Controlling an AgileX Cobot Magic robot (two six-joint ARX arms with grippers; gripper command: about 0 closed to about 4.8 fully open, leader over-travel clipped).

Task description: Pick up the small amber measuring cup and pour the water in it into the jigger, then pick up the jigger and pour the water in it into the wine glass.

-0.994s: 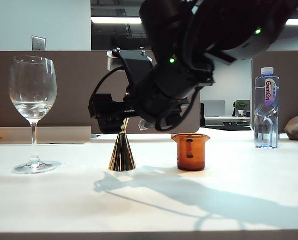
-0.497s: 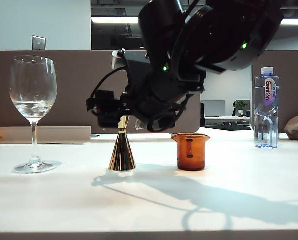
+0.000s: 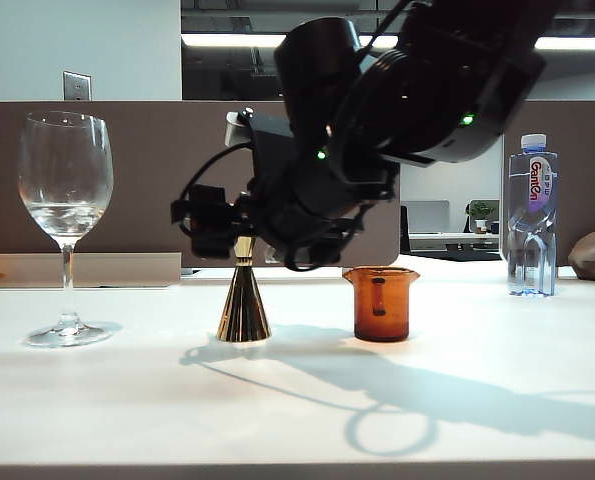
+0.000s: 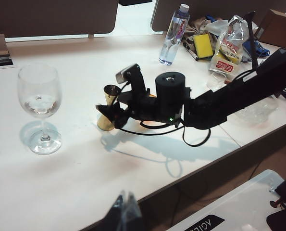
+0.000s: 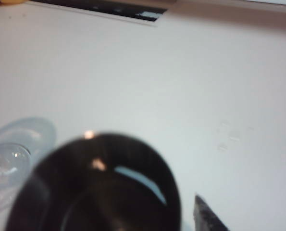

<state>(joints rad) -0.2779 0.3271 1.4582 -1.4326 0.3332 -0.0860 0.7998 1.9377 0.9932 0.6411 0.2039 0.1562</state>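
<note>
Right tool straddles the jigger's upper cone — unclosed.

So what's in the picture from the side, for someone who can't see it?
The right hand reaches around the gold jigger's top on a white table. An amber measuring cup stands right of it, and a wine glass holding a little water stands far left.
</note>
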